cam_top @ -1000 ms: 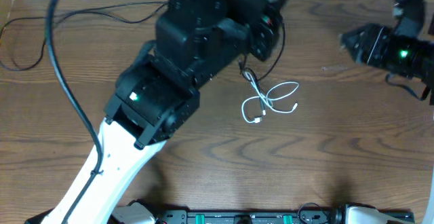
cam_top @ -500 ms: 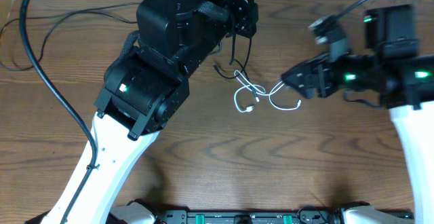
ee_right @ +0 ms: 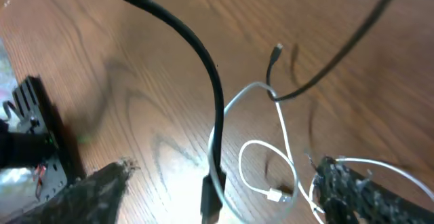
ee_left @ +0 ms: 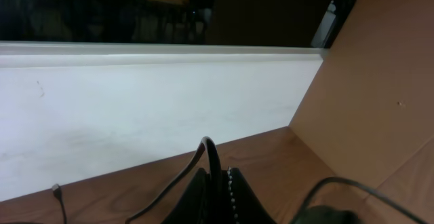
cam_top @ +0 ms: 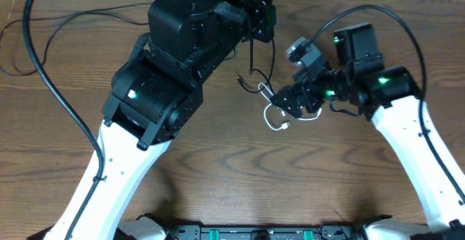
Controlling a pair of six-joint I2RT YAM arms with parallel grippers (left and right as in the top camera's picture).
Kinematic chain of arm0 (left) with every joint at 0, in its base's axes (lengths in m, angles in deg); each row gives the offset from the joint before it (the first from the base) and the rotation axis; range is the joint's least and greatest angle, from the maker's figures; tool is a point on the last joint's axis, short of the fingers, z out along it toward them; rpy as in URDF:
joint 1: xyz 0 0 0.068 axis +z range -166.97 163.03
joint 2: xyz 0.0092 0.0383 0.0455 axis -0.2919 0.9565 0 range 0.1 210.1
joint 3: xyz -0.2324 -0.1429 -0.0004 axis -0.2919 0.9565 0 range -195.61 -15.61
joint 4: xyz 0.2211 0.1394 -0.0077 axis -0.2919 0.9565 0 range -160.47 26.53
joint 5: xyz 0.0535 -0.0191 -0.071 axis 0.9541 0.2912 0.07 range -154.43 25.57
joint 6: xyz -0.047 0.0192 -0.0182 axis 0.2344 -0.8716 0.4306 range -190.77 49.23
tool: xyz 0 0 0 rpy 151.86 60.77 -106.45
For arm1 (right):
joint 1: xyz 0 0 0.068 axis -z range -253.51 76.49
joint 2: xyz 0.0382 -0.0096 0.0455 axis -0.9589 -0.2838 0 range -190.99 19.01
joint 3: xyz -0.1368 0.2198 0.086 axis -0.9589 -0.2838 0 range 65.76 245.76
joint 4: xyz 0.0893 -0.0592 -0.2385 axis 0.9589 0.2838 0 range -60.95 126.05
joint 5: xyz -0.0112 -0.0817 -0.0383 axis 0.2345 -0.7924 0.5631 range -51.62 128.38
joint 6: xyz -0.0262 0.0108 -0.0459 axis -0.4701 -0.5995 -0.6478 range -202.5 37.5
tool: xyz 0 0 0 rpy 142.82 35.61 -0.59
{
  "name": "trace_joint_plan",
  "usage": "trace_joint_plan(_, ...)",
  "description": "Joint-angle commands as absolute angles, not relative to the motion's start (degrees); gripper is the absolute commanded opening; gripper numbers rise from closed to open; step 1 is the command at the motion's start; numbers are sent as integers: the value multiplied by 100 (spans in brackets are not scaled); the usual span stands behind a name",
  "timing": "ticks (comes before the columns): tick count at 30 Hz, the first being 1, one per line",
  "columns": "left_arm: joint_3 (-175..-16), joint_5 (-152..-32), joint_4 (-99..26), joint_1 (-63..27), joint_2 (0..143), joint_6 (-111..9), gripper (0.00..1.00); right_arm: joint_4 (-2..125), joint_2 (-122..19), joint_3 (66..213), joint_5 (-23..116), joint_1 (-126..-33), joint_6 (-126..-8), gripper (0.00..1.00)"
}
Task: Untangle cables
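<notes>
Robot at work: the right gripper (cam_top: 292, 103) hangs wide open over the middle of the wooden counter (cam_top: 349, 189). Its two dark, ridged fingers (ee_right: 352, 190) straddle the white cable (ee_right: 283, 132). That cable lies directly beneath the opening. It is a thin, glossy cord curled into loose loops, with its small plug (ee_right: 274, 195) resting between the fingers. Seen from overhead, the loops stretch roughly side to side, reaching toward the left arm. A thin black cable (ee_right: 298, 91) crosses the white one at its top bend, where the snarl looks tightest. Toward the back edge, the left gripper (ee_left: 217, 183) is raised and pinched closed on that same black cable (cam_top: 252, 51), which hangs down toward the tangle. The right arm is plainly the nearer of the two to the white cord.
</notes>
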State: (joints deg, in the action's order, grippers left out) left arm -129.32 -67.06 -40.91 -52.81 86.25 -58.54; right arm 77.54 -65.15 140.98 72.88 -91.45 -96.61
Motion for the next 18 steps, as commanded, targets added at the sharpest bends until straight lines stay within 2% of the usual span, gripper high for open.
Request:
trace_joint_plan(1, -12978, -6651, -4119, -5261, 8635, -5797, 7, 7723, -6917, 13965, 7301, -9322, -9929, 78)
trace_joint_plan(4, -12978, -6651, -4119, -5261, 8635, -5797, 8, 7723, -7155, 13965, 7303, -9350, -9925, 59)
trace_joint_plan(6, -12978, -6651, -4117, -5261, 8635, -5797, 7, 7732, -7260, 13965, 7303, -9350, -9921, 50)
trace_joint_plan(11, -12978, -6647, -4091, -5259, 8635, -5801, 7, 7771, -7192, 13969, 7303, -9344, -9728, 37)
trace_joint_plan(18, -12978, -6629, -3986, -5069, 8635, -5799, 8, 7994, -6685, 13974, 7203, -9344, -9728, 13)
